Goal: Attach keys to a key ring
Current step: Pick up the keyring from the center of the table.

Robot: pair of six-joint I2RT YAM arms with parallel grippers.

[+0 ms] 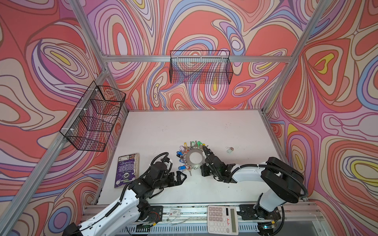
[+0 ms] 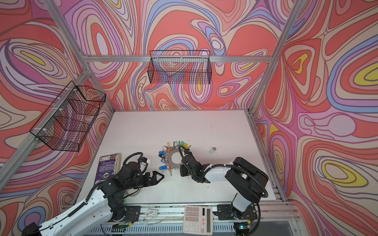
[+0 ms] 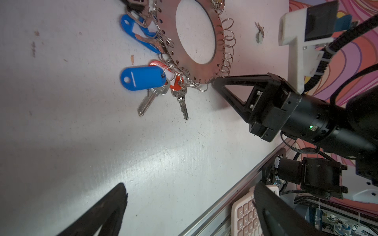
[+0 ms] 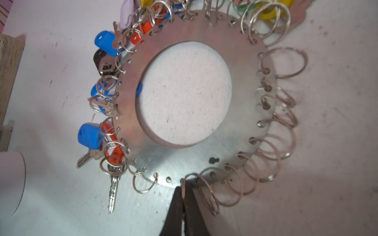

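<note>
My right tool is clenched on one split ring at the rim of the single key ring, which lies on the desk. I should pinch it firmly and present its gap. My left tool hangs released beside the key ring. One loose key lies apart from it. The attached keys are too crowded to count.
</note>
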